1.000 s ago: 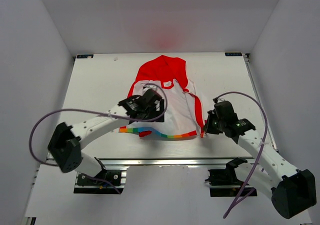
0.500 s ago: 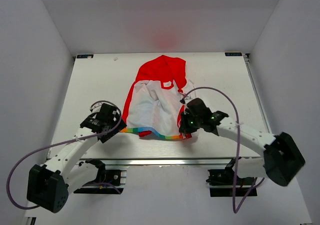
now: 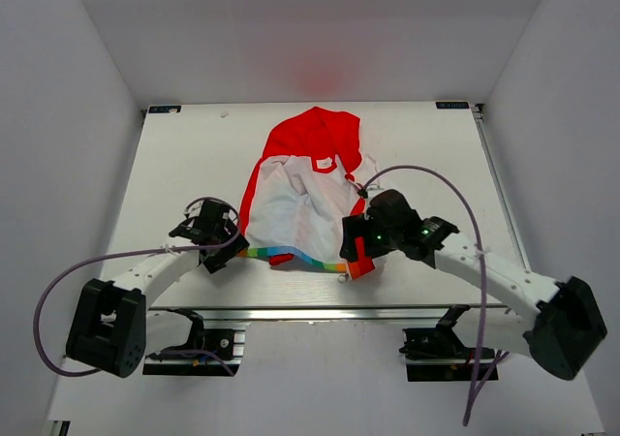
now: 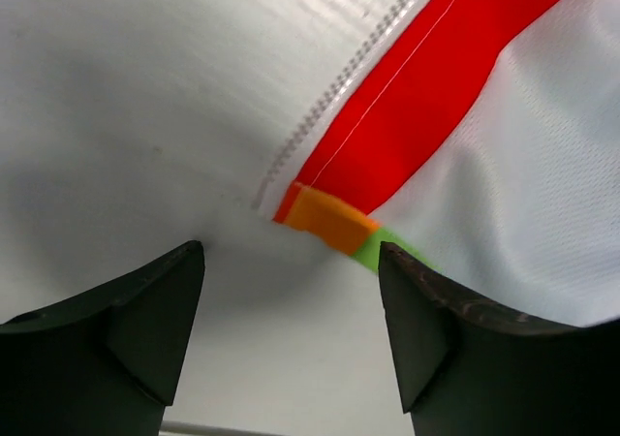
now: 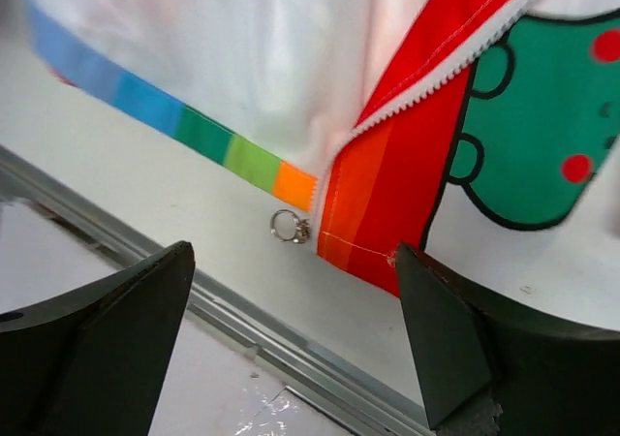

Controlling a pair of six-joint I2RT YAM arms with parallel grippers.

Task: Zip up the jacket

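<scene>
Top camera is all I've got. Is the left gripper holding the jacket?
Observer: No. The left gripper is open, with the jacket's orange corner just ahead of it.
Operator: And the right one?
Observer: The right gripper is open too, holding nothing.
Operator: Where's the zipper pull?
Observer: A small metal ring, likely the pull, lies on the table at the end of the rainbow hem.
</scene>
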